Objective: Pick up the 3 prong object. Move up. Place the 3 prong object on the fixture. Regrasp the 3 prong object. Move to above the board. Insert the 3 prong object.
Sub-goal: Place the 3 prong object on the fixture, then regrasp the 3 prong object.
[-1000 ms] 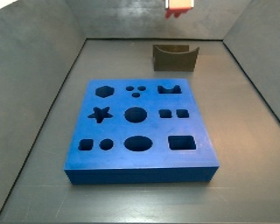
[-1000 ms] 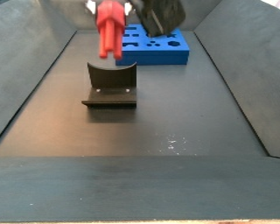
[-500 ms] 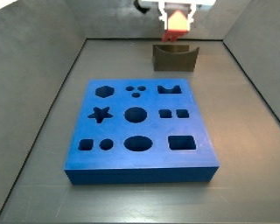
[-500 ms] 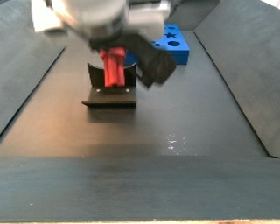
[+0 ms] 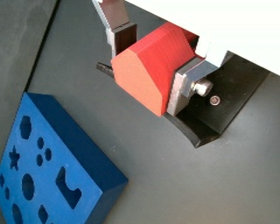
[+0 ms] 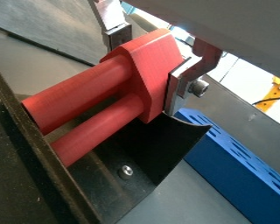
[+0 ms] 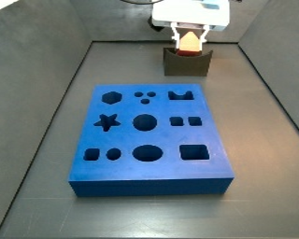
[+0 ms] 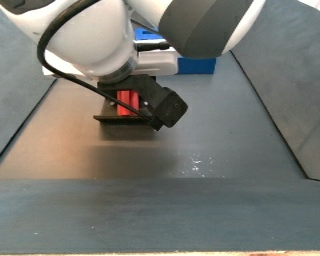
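Observation:
My gripper (image 5: 152,72) is shut on the 3 prong object (image 5: 149,66), a red-orange block whose flat pointed head sits between the silver fingers (image 5: 185,85). In a wrist view its round prongs (image 6: 78,118) reach down over the dark fixture (image 6: 154,166). In both side views the gripper (image 7: 189,37) hangs low at the fixture (image 7: 187,64), with the 3 prong object (image 7: 187,41) in the notch at its top. My arm covers most of the fixture (image 8: 123,119), and only a red strip of the object (image 8: 129,100) shows. The blue board (image 7: 146,131) lies apart from them.
Grey walls enclose the dark floor on all sides. The board (image 8: 192,66) lies behind the arm, with its cutouts facing up. A slice of the board (image 5: 49,175) shows beside the fixture (image 5: 230,101), and its edge (image 6: 241,166) shows past the fixture's wall.
The gripper came down from high above the fixture, carrying the 3 prong object, and now holds it at the fixture's notch. The board has not moved.

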You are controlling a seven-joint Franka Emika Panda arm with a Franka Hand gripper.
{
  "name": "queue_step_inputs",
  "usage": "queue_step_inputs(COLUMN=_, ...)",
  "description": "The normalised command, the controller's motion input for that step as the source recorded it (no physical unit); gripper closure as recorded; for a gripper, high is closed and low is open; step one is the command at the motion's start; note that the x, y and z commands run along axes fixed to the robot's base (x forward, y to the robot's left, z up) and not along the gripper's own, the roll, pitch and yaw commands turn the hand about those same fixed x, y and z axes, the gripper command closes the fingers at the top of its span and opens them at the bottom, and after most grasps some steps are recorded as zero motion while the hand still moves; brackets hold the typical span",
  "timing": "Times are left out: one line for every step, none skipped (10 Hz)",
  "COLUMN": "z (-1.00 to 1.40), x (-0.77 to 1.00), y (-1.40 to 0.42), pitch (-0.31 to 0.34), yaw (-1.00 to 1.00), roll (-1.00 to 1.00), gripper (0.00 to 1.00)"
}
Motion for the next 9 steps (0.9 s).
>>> queue_step_inputs(z=-0.47, x=0.08, y=0.16, pitch=-0.079, yaw=-0.10, roll=-0.12, gripper=1.00)
queue_step_inputs(z=-0.47, x=0.09, y=0.16, pitch=-0.080, yaw=-0.07, roll=-0.12, gripper=1.00)
queue_step_inputs(z=-0.47, x=0.09, y=0.16, pitch=-0.080, yaw=-0.05, roll=-0.12, gripper=1.00)
queue_step_inputs(z=0.00, x=0.00, y=0.00, pitch=0.000, yaw=0.00, roll=0.00, gripper=0.00)
queue_step_inputs(z=1.00, x=0.00, y=0.00, pitch=0.044, yaw=-0.05, roll=-0.05, gripper=0.00)
queue_step_inputs(z=1.00, x=-0.01, y=0.00, pitch=0.046, yaw=-0.05, roll=-0.04, gripper=0.00)
queue_step_inputs(z=1.00, x=-0.02, y=0.01, pitch=0.048, yaw=-0.04, roll=-0.02, gripper=0.00)
queue_step_inputs(z=1.00, x=-0.02, y=0.01, pitch=0.044, yaw=-0.03, roll=0.00, gripper=0.00)
queue_step_inputs(z=1.00, x=-0.03, y=0.01, pitch=0.039, yaw=-0.03, roll=0.03, gripper=0.00)
